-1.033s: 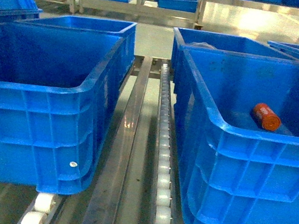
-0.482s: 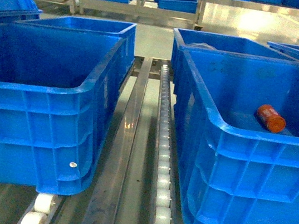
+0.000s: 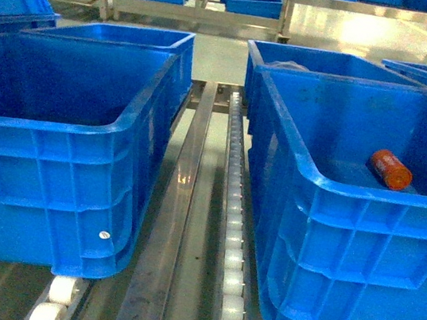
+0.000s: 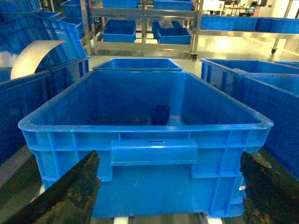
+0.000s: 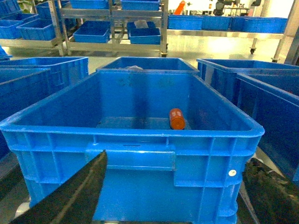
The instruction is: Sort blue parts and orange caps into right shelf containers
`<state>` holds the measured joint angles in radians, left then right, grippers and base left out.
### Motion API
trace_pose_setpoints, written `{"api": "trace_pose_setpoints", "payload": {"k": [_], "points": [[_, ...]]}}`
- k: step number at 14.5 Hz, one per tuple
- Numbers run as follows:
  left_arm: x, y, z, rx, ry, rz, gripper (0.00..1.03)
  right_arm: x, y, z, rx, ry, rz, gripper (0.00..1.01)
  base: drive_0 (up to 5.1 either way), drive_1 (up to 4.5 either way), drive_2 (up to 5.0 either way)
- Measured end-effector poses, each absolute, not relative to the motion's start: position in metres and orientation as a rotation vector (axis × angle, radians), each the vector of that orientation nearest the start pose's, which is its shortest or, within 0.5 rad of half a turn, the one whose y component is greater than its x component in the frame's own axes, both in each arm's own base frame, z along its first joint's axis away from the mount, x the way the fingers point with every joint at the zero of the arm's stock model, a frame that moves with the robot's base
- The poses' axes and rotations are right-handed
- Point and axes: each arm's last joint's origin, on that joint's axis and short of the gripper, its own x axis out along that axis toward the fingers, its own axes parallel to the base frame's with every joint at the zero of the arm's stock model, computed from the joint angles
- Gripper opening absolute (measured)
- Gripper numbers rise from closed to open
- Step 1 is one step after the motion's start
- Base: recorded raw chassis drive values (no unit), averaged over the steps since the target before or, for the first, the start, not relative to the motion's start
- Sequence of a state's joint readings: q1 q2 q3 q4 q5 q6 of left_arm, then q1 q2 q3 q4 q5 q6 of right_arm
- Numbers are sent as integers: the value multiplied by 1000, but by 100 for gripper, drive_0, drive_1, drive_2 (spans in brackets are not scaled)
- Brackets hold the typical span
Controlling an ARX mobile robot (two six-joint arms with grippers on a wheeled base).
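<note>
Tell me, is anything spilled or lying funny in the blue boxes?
Nothing is spilled. One orange cylinder lies on its side at the bottom of the right crate. A dark blocky piece sits alone in the left crate. No damage shows.

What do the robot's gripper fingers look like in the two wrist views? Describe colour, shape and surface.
In both wrist views the fingers are dark, nearly black, tapering wedges with a worn, mottled surface. No cables or markings show. Neither arm appears in the head view.
</note>
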<state>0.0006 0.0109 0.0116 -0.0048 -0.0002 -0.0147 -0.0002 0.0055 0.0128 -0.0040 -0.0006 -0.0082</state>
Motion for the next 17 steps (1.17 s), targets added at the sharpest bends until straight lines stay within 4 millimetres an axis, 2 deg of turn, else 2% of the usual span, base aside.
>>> {"api": "trace_pose_setpoints", "payload": {"k": [1,2,17], "points": [[98,0,166,-15,4,1,98,97,0,167,-8,-3,0,100,0,0,0],[98,0,166,-14,4,1,99,97,0,167,-8,-3,1,97,0,0,0],[98,0,166,-14,4,0,98,97,0,167,-8,-3,0,98,0,0,0]]}}
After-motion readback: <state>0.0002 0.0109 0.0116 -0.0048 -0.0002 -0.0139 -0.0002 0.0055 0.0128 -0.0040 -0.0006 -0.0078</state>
